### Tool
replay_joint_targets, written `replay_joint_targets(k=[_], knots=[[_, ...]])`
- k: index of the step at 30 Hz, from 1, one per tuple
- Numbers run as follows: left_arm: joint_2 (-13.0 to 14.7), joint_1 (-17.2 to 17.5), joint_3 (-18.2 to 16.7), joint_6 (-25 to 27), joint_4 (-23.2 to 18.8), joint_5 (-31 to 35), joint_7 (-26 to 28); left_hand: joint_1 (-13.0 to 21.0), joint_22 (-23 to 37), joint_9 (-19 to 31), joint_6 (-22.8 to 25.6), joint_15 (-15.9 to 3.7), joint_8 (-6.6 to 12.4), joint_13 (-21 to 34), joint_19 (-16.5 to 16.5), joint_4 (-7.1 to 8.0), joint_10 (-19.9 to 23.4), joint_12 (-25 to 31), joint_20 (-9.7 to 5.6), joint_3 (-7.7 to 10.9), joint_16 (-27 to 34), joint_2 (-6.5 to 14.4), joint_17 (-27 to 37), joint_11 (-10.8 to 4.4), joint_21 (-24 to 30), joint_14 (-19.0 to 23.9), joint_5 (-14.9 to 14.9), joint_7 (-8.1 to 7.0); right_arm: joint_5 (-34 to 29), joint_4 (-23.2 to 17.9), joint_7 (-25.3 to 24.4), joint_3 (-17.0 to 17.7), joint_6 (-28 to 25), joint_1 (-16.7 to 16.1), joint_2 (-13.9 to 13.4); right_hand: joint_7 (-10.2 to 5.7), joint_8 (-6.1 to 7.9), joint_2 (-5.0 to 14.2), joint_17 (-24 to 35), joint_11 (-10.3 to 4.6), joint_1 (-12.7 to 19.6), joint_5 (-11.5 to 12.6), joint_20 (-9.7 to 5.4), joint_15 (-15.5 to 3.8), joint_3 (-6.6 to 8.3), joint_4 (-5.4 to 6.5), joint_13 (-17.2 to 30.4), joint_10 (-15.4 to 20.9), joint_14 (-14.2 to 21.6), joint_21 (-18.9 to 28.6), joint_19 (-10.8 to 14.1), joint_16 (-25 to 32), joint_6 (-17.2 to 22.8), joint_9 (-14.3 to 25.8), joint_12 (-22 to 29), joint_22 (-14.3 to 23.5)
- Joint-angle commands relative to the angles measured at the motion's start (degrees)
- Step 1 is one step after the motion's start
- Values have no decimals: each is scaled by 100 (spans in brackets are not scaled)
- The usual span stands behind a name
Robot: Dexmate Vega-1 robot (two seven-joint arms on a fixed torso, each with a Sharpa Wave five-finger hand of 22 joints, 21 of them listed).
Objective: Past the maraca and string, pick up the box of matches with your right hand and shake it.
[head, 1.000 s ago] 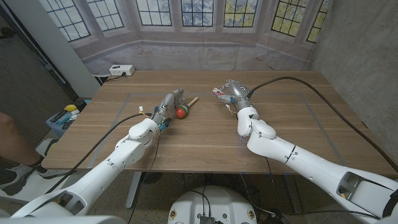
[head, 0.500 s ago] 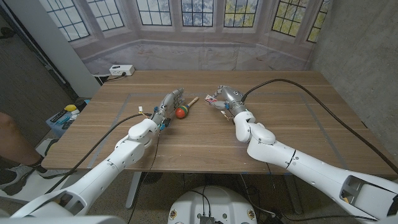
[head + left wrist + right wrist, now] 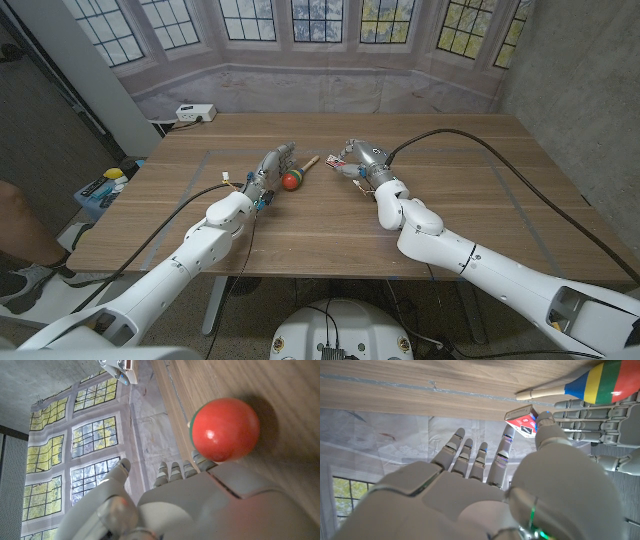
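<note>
Above the counter (image 3: pixel 470 190), the box of matches (image 3: pixel 338 157) is being swung leftward toward the maraca (image 3: pixel 293 180), clamped in the right hand's (image 3: pixel 362 160) fingers (image 3: pixel 506 445), so shaking seems underway; the left hand's (image 3: pixel 268 170) fingers are being kept apart

You're working over a wooden bench (image 3: pixel 330 215) with straight plank grain and faint pale lines marked across its top. On it lies a maraca (image 3: pixel 293 179), its red ball head just beside the fingers (image 3: pixel 277 161) of the left hand (image 3: pixel 262 178), its pale wooden handle pointing away toward the far side. In the right wrist view the same maraca (image 3: pixel 600 385) shows blue, yellow, green and red bands, lying on the boards close past the right hand's fingers (image 3: pixel 470 457). A white power strip (image 3: pixel 194 112) sits at the bench's far corner, well beyond the left hand's fingers.
</note>
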Motion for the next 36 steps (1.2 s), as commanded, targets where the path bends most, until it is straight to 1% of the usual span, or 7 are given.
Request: replay_joint_targets(k=[1, 8, 14, 21, 30, 36], knots=[[-2, 5, 8, 6, -15, 10, 5, 43, 25, 14, 36, 48, -1, 19, 25, 11, 20, 1, 42, -23, 13, -2, 11, 26, -13, -9, 36, -16, 43, 206, -191, 232, 75, 24, 176, 30, -9, 49, 18, 0, -1, 2, -15, -6, -18, 2, 6, 45, 34, -9, 33, -14, 34, 16, -13, 13], [9, 26, -2, 7, -54, 15, 35, 46, 25, 14, 39, 51, 1, 19, 22, 11, 18, 1, 44, -23, 14, -4, 10, 34, -14, -8, 36, -10, 133, 402, -460, 404, 72, 92, 313, 36, -13, 52, 19, 0, -1, 2, -14, -3, -20, 0, 6, 48, 33, -12, 33, -18, 44, 17, -16, 13], [21, 43, -9, 17, -96, 21, 65, 47, 25, 14, 38, 50, 1, 19, 24, 12, 19, 1, 43, -23, 15, -3, 11, 27, -13, -5, 36, -9, 343, 573, -744, 576, 108, 102, 465, 48, -21, 56, 20, 3, 0, 1, -12, 3, -22, -1, 6, 52, 39, -15, 32, -20, 42, 17, -19, 13], [25, 46, -3, 14, -123, 28, 62, 47, 25, 14, 39, 54, 1, 19, 21, 13, 23, 3, 46, -25, 15, -5, 11, 29, -13, -4, 36, -13, 478, 647, -954, 685, 74, 146, 517, 53, -27, 64, 21, 18, 5, 1, -10, 10, -22, -3, 6, 56, 48, -13, 43, -21, 46, 18, -22, 13], [57, 93, -5, 13, -228, 61, 109, 46, 25, 14, 35, 49, -1, 19, 21, 17, 20, 1, 45, -23, 14, -5, 12, 38, -13, -6, 36, -14, 698, 764, -1212, 840, -92, 197, 609, 66, -40, 73, 23, 26, 5, -1, -1, 19, -23, -3, 7, 61, 54, -21, 31, -24, 37, 19, -25, 13], [64, 121, -3, -3, -272, 68, 118, 46, 25, 14, 39, 53, 1, 19, 23, 20, 19, 1, 49, -23, 15, -5, 13, 35, -12, -4, 36, -8, 899, 866, -1457, 971, -102, 212, 711, 73, -48, 88, 25, 29, 2, -3, 2, 22, -23, 2, 7, 64, 54, -22, 31, -26, 36, 20, -27, 13]])
